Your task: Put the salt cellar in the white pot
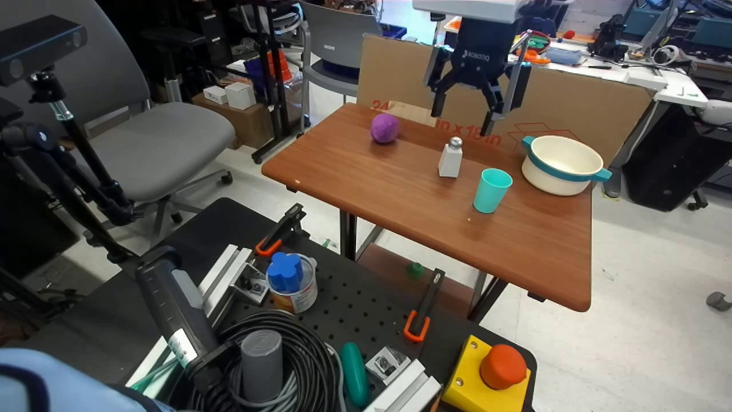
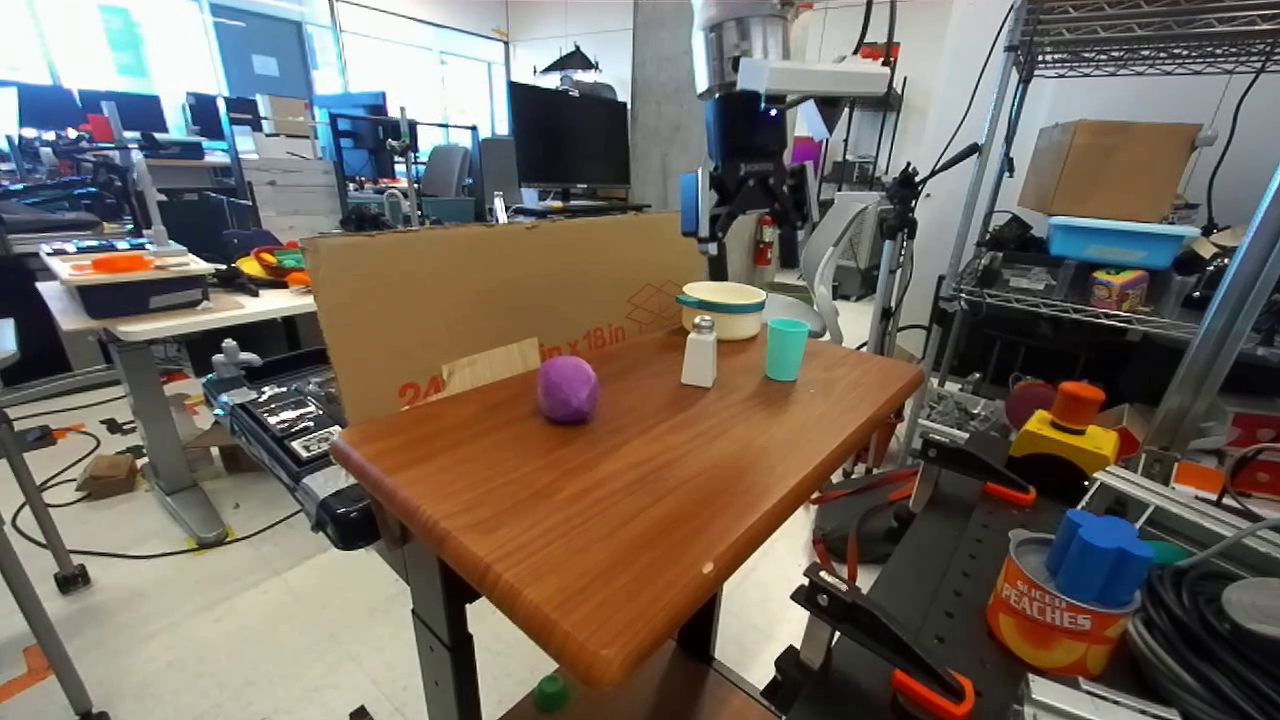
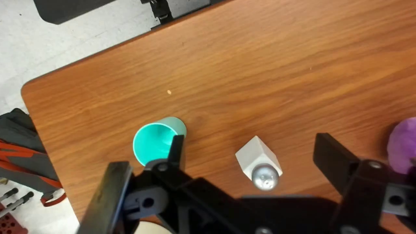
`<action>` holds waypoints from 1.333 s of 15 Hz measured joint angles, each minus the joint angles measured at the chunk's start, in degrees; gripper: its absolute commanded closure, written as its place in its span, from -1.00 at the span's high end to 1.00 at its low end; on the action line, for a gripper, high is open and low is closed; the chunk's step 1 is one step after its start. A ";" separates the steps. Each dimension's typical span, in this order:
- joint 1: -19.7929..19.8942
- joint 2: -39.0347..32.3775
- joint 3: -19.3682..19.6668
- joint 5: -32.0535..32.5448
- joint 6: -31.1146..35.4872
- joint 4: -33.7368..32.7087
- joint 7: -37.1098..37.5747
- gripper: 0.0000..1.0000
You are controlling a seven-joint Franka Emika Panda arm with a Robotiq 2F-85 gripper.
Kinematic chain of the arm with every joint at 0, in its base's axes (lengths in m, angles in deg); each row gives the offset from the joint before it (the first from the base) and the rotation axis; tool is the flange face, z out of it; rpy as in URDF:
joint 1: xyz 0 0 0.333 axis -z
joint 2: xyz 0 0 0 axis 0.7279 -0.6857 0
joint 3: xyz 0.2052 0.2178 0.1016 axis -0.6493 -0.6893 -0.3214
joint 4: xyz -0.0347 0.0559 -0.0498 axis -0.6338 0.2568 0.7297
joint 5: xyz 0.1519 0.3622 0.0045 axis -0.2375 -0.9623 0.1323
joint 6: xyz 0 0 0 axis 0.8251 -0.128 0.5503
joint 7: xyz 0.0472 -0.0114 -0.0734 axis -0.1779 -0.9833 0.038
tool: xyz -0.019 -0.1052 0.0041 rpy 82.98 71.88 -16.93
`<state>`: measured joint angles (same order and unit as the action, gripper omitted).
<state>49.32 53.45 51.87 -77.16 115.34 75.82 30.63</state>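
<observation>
The salt cellar (image 1: 450, 160) is a small white upright shaker with a silver-grey cap. It stands on the wooden table in both exterior views (image 2: 700, 358). My gripper (image 1: 463, 117) is open and empty, high above the table. In the wrist view the salt cellar (image 3: 258, 156) shows below, between the two spread fingers (image 3: 249, 141), touched by neither. The white pot (image 1: 552, 174), with teal rim and handles, stands at one end of the table, also in an exterior view (image 2: 725, 322). Only a sliver of the pot (image 3: 151, 228) shows at the wrist view's bottom edge.
A teal cup (image 1: 493, 191) stands close to the salt cellar, between it and the pot's side of the wooden table (image 1: 366, 183). A purple ball (image 1: 385, 128) lies toward the table's other end. A cardboard sheet (image 2: 480, 310) stands along the table's back edge.
</observation>
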 measured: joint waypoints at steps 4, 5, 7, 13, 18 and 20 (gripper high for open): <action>-0.93 -7.43 0.10 0.00 0.24 -6.92 2.02 1.00; -1.24 -8.95 0.24 0.00 0.23 -8.42 2.40 1.00; -1.88 -11.62 0.63 0.05 0.23 -11.07 3.07 0.50; -3.35 -18.11 1.87 0.13 -0.92 -17.47 4.14 -0.29; -3.55 -19.42 1.91 0.09 -5.30 -20.03 4.15 -0.79; -3.54 -19.40 1.96 -0.07 -6.79 -21.11 4.33 -0.79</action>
<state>45.78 34.05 53.83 -77.23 108.55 54.71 34.96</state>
